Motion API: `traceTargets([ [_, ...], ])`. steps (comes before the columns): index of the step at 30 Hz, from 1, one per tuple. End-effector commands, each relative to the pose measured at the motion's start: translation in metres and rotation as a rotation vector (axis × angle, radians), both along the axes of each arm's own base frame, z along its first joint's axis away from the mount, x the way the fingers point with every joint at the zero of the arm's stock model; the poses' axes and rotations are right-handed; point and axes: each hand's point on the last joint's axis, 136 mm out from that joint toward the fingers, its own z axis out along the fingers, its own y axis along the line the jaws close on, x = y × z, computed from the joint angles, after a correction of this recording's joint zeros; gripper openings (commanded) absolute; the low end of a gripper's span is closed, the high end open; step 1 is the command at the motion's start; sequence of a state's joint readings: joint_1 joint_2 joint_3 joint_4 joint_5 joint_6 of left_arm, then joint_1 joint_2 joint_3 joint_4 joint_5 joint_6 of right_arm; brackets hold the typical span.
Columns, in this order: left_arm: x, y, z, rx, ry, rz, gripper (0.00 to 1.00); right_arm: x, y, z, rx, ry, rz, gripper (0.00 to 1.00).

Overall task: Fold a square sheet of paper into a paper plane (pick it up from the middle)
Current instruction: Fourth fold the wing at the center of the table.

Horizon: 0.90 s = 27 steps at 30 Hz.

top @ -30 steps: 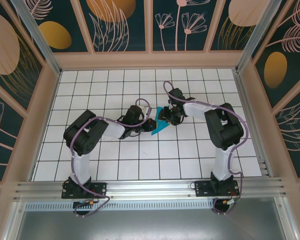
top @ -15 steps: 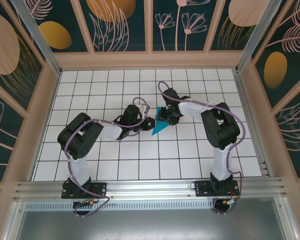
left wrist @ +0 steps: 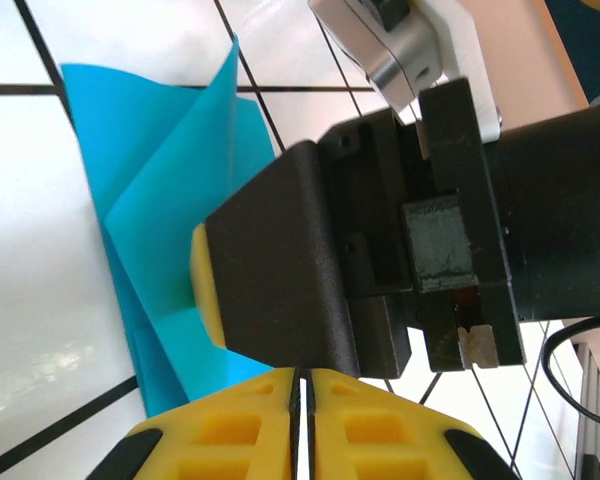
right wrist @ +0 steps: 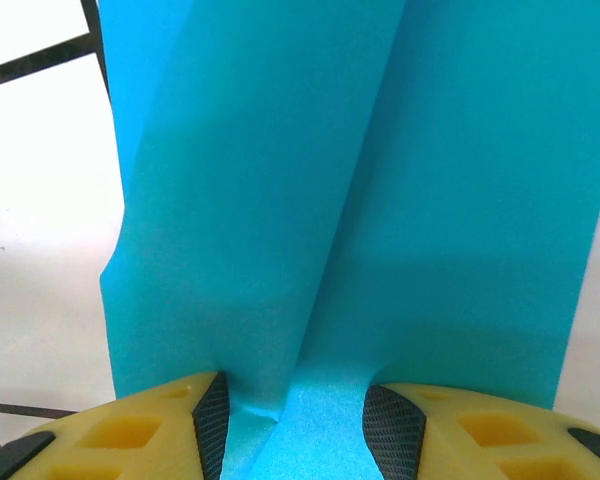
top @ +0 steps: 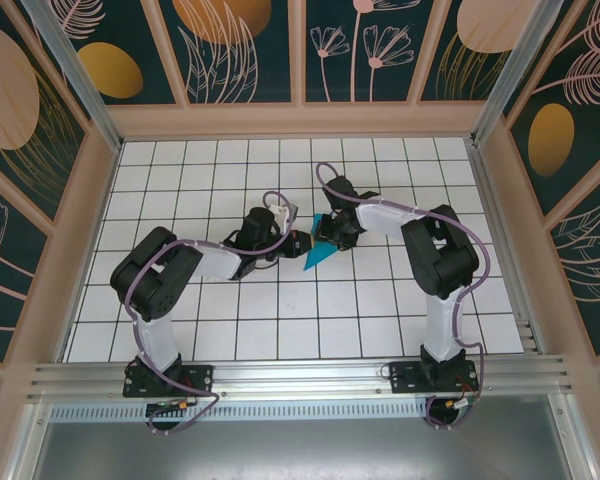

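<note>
The square sheet of paper (top: 315, 257) is teal-blue and lies folded into a narrow pointed shape near the middle of the table, between both grippers. In the left wrist view the paper (left wrist: 150, 190) shows one flap standing up from a crease. My right gripper (top: 330, 235) is down on its far end. Its jaws (right wrist: 300, 425) stand apart, astride the crease, with the paper (right wrist: 380, 200) spread between them. My left gripper (top: 300, 243) sits at the paper's left edge. Its yellow fingers (left wrist: 302, 372) are slightly apart with nothing seen between them, right beside the right gripper's black finger (left wrist: 270, 260).
The white gridded table (top: 180, 200) reaches to wooden walls on the left (top: 80, 250), right (top: 515, 250) and back (top: 300, 120). An aluminium rail (top: 300, 375) runs along the near edge, where both arm bases are bolted.
The left arm's elbow has swung left and its gripper has risen a little. The right gripper shifted slightly left early on, then held still on the paper.
</note>
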<state>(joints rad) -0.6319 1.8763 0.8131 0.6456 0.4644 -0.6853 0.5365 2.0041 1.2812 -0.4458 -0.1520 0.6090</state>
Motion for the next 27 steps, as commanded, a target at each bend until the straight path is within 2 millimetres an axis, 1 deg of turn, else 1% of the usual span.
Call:
traceTargets([
  [1,-0.005,-0.015,0.000,-0.006,-0.006,-0.063,0.14,-0.052,-0.062,-0.104,-0.268,0.225,-0.052,0.48],
  [8,-0.006,-0.018,-0.015,0.033,0.022,-0.071,0.12,-0.052,-0.062,-0.105,-0.256,0.230,-0.060,0.47],
  [19,-0.007,-0.011,-0.023,0.066,0.020,-0.056,0.07,-0.050,-0.054,-0.098,-0.194,0.219,-0.061,0.47],
  [27,-0.012,-0.013,-0.021,0.043,0.028,-0.074,0.02,-0.050,-0.052,-0.095,-0.154,0.220,-0.060,0.47],
])
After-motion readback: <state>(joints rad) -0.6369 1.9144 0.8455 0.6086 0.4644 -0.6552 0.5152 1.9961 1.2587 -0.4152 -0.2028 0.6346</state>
